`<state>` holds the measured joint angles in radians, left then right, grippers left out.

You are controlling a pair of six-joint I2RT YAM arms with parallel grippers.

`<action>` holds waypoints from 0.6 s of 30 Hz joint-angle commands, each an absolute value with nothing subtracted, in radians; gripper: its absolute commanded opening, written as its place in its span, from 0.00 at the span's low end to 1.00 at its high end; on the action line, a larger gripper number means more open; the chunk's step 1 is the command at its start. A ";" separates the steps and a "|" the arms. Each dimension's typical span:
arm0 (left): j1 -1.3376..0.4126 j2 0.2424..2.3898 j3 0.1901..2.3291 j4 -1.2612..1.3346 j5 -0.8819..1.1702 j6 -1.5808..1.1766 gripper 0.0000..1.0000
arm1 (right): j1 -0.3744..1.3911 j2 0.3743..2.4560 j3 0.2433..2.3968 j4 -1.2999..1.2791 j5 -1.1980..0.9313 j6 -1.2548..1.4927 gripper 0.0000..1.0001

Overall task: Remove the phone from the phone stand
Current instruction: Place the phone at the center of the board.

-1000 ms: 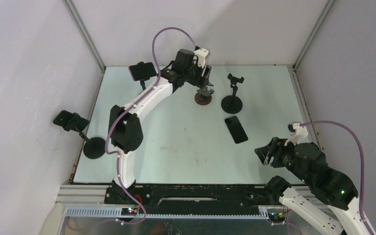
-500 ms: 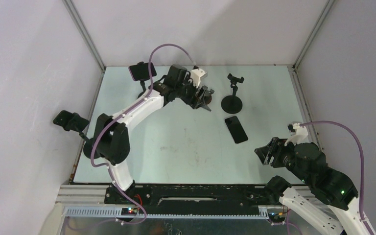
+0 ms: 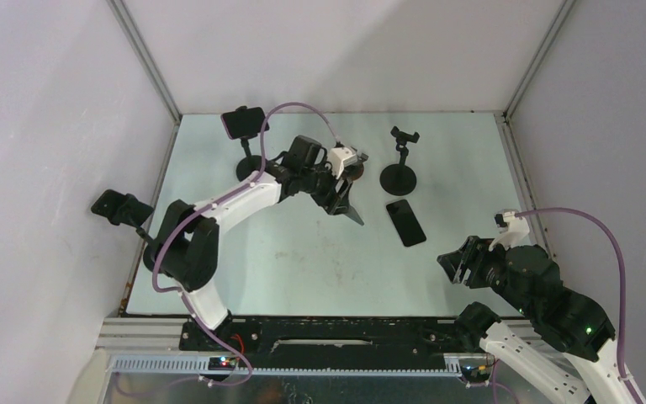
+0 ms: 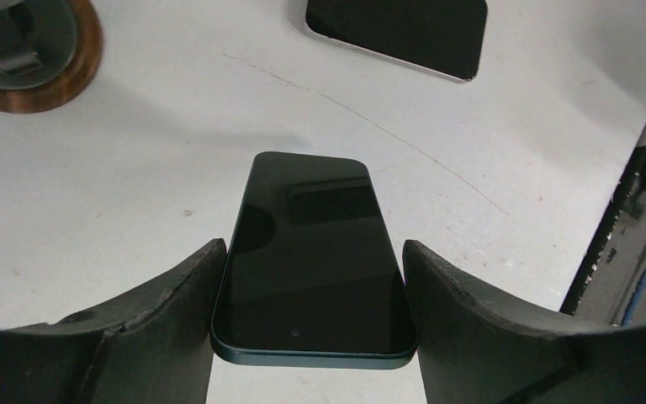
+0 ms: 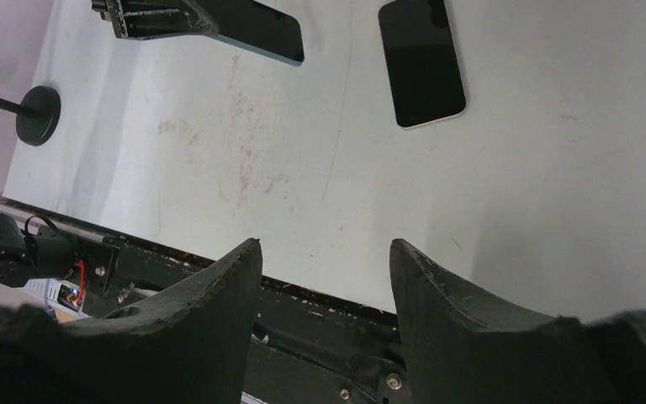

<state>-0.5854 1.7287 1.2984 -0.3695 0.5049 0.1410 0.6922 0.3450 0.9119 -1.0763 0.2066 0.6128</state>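
Starting at the left, our left pincer (image 4: 309,252) is partly closed on the phone (image 4: 307,202). One finger presses each long edge, near the phone's close end. We judge that hold is chosen because the long edges give the fingers (image 4: 164,299) parallel faces to squeeze, and it leaves the glass untouched. The phone juts forward from the pincer, screen up, low over the worktop (image 4: 513,168) (we cannot tell whether its far tip touches).

Ahead of that pincer and to its left stands the wood-based stand (image 4: 29,59), well clear of the phone. The removal itself therefore looks done, and what remains is to set the phone down. Ahead and to its right a second phone (image 4: 399,34) lies flat, which we read as the likely drop area.

Further right, our right pincer (image 5: 326,246) hangs about half open with nothing between its jaws, touching nothing. It is well back from the second phone, probably parked there to keep out of the way.
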 commanded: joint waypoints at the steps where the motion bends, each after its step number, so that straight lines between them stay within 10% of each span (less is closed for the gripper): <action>1: -0.602 1.674 1.299 -0.303 0.592 0.168 0.00 | 0.694 0.353 0.911 -1.065 0.214 0.603 0.60; 18: -0.655 1.740 1.378 -0.591 0.832 0.753 0.00 | 0.694 0.352 0.911 -1.065 0.213 0.602 0.60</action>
